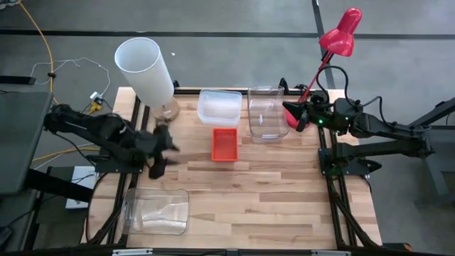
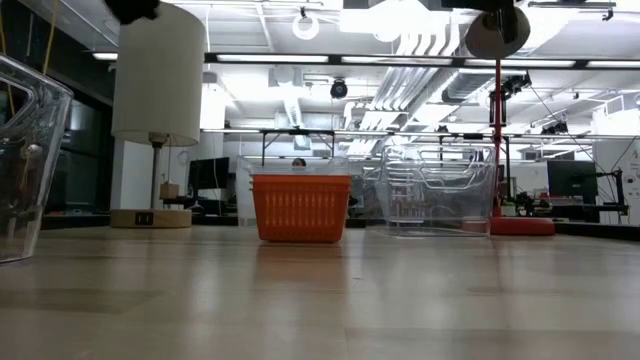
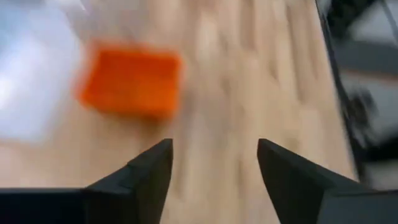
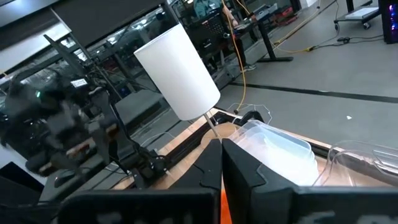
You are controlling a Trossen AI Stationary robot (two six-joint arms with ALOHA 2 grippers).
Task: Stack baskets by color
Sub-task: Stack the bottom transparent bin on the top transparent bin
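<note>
One orange basket [image 1: 225,144] stands on the table's middle, also seen in the low view [image 2: 300,208] and the left wrist view [image 3: 130,81]. Behind it rest a shallow clear bin [image 1: 220,107] and a taller clear bin [image 1: 268,112]. Another clear bin [image 1: 156,211] sits at the near left. My left gripper [image 3: 214,162] is open in the air, left of the orange basket [image 1: 163,148], with nothing between its fingers. My right gripper [image 4: 221,155] is shut and empty, raised by the taller bin's right side [image 1: 290,112].
A white cylinder lamp shade [image 1: 146,71] on its stand occupies the far left corner. A red desk lamp [image 1: 340,35] rises at the far right, behind my right arm. Bare wood [image 1: 270,206] lies across the near middle and right.
</note>
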